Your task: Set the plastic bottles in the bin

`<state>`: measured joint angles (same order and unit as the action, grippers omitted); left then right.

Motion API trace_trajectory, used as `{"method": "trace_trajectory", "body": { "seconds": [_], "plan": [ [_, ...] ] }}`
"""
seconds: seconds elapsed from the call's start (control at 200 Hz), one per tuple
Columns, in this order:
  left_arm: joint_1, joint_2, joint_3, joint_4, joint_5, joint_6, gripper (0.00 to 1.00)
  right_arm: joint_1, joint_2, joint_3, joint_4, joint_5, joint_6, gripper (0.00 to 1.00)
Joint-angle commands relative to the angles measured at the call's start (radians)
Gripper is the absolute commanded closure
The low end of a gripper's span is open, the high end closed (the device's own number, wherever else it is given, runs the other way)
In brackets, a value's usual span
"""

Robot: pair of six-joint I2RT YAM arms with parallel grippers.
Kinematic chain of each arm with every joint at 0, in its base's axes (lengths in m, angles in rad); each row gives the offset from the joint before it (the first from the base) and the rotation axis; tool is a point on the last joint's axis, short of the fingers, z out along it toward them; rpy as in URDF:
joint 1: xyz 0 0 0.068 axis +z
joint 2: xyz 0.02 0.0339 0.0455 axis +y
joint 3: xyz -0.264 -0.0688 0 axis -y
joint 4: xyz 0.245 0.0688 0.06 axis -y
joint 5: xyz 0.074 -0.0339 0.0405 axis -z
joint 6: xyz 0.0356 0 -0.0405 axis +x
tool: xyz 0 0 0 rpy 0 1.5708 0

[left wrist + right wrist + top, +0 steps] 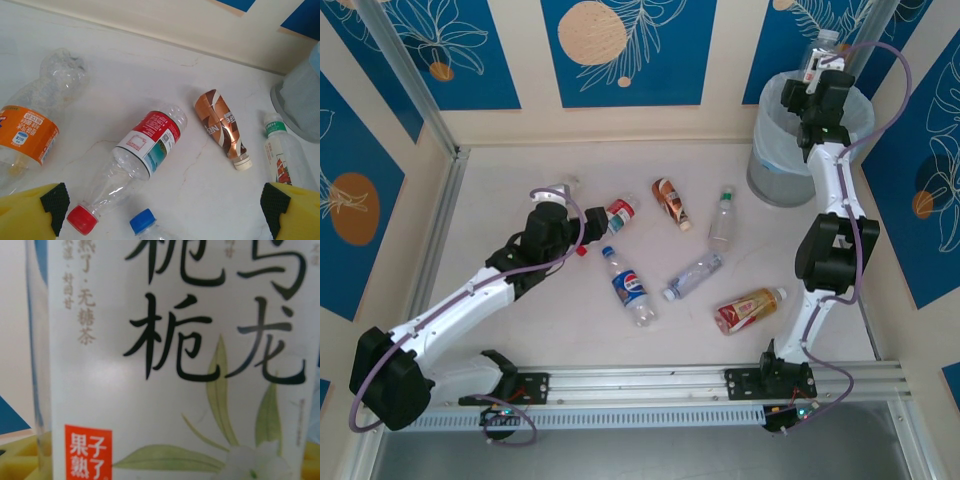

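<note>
The left pincer [162, 210] hangs over the tabletop [580, 340] with its fingers spread wide and nothing between them. It hovers there, I judge, to pick its next bottle. In its wrist view the orange bottle [27, 132] lies crushed at far left. The red bottle [145, 142] lies slantwise right under the gap, cap nearest, so it looks the likeliest pick.

Five more lie loose on their sides, none touching another:
- the Pepsi bottle [628, 287], just beside the red one
- the brown bottle [668, 200], farther back
- the clear bottle [692, 275], in the middle
- the green-cap bottle [723, 215], near the bin
- the red-yellow bottle [748, 310], nearest the right arm's base

The bin [770, 160] stands in the far right corner, within the right arm's reach. Its pale liner [767, 120] is folded over the rim. The arm hides most of its inside, so I cannot tell what it holds.

The right pincer [817, 80] is closed on the white bottle [820, 50], carried roughly upright, cap up, over the bin's far side. Its wrist view shows the label [175, 365] close up. Held there, the bottle seems ready to drop in once the fingers part.
</note>
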<state>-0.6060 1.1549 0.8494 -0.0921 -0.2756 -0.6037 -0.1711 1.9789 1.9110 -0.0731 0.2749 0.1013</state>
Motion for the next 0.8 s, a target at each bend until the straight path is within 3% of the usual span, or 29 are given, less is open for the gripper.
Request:
{"method": "trace_trajectory", "body": {
  "seconds": [0.0, 0.32, 0.795],
  "plan": [
    [0.008, 0.009, 0.008, -0.012, -0.008, -0.016, 0.01, -0.008, 0.039, 0.046, -0.058, 0.028, -0.017, 0.43],
    [0.008, 0.014, 0.004, -0.02, -0.011, -0.021, 0.01, -0.044, 0.17, 0.256, -0.394, -0.057, 0.033, 0.38],
    [0.009, 0.026, 0.005, -0.029, -0.025, -0.025, 0.01, -0.051, 0.361, 0.534, -0.72, 0.001, 0.056, 0.21]
  ]
}}
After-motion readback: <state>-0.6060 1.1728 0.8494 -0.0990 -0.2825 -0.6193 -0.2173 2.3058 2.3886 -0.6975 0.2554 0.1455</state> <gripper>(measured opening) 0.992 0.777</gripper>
